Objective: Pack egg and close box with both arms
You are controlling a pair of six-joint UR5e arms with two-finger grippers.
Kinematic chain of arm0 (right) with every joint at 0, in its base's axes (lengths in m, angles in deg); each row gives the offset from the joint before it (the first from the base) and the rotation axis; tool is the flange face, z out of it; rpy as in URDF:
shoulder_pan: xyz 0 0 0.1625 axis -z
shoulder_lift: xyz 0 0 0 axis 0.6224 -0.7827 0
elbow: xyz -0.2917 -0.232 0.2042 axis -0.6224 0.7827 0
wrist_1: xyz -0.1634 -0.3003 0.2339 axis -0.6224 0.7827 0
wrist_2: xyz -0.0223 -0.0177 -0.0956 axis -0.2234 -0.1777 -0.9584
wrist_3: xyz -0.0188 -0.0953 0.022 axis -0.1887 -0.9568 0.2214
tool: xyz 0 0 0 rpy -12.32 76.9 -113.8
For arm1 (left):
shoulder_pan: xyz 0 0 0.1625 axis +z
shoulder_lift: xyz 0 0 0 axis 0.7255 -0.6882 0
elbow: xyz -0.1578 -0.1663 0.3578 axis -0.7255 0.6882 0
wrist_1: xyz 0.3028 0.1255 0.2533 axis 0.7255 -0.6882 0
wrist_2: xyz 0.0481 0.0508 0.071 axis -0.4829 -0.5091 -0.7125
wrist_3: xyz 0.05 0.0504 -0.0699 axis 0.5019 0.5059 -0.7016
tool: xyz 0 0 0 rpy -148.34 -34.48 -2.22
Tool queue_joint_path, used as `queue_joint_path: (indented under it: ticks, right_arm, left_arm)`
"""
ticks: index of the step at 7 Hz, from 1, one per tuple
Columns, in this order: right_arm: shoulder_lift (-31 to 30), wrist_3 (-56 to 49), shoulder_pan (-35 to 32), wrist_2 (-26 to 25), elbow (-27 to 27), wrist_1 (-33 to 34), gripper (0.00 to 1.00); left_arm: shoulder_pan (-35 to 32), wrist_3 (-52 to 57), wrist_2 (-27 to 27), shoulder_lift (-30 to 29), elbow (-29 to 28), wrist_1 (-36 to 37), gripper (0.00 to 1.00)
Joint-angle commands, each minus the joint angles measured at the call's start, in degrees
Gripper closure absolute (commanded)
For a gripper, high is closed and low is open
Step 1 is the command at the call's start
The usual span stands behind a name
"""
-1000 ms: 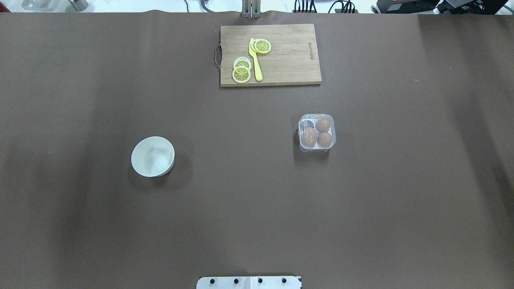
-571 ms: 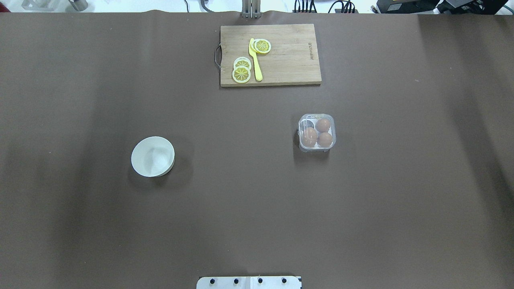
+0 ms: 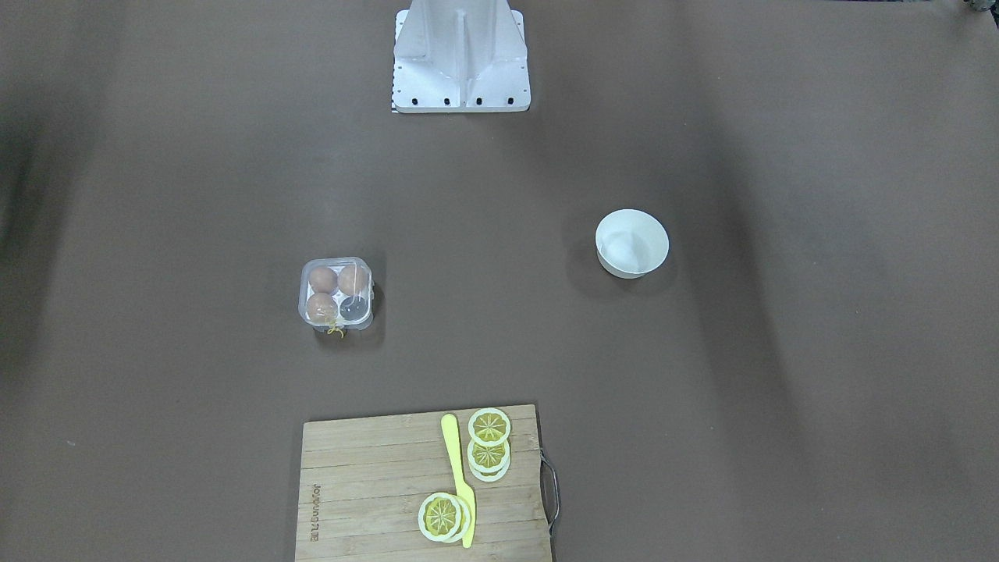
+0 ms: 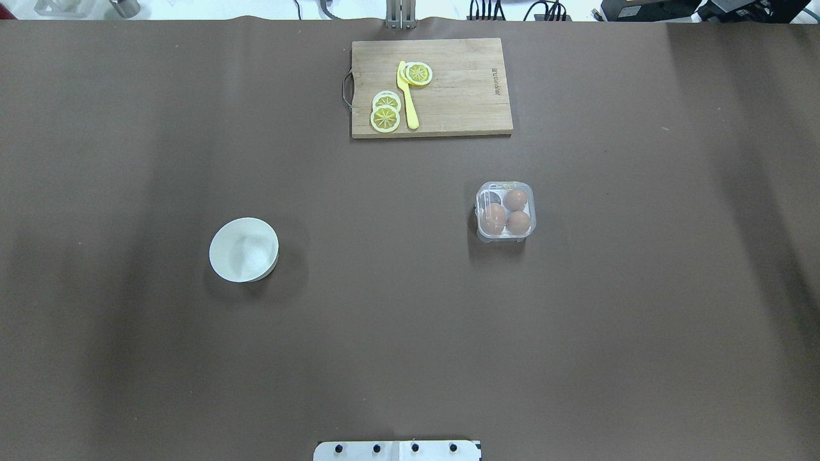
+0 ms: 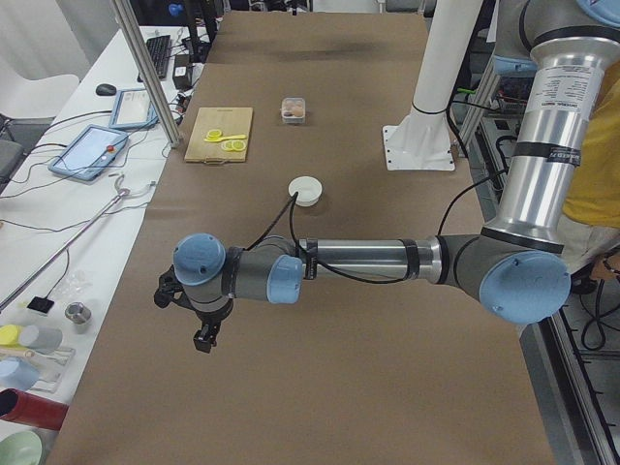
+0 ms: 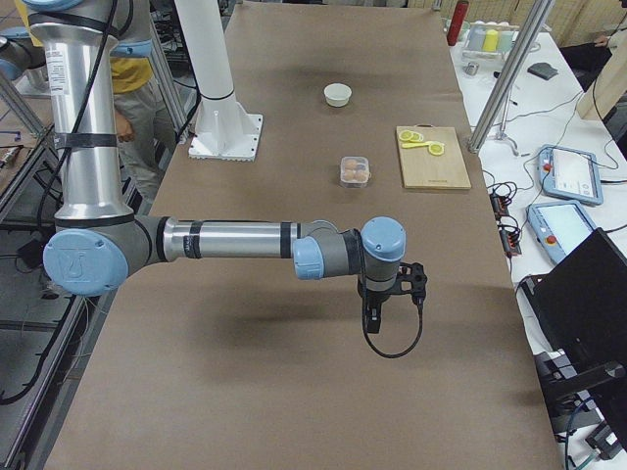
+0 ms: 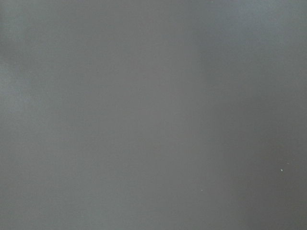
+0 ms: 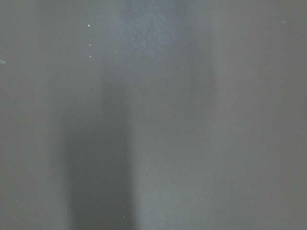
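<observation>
Left arm [image 5: 358,260] and right arm [image 6: 235,238] each reach level over one end of the table [image 4: 410,358]. Whether their jaws are open or closed cannot be told. Nearest the robot is a white bowl [image 4: 244,250]. Farther right, the box [image 4: 505,187] holds three eggs [image 4: 518,222], one cell empty. Farthest is a cutting board [image 4: 461,89].

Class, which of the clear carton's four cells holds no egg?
The cell at the box corner farthest from the robot, on its left; it looks dark, while the other three hold brown eggs.
</observation>
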Motion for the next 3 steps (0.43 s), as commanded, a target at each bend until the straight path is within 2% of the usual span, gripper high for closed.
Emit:
queue_joint_path:
  ticks: [1, 3]
  right_arm:
    - [0.03, 0.00, 0.00, -0.08, 0.05, -0.04, 0.00]
    - [0.12, 0.00, 0.00, 0.00, 0.13, -0.04, 0.00]
  left_arm:
    - [-0.09, 0.00, 0.00, 0.00, 0.24, 0.21, 0.03]
    - [-0.09, 0.00, 0.00, -0.09, 0.24, 0.38, 0.03]
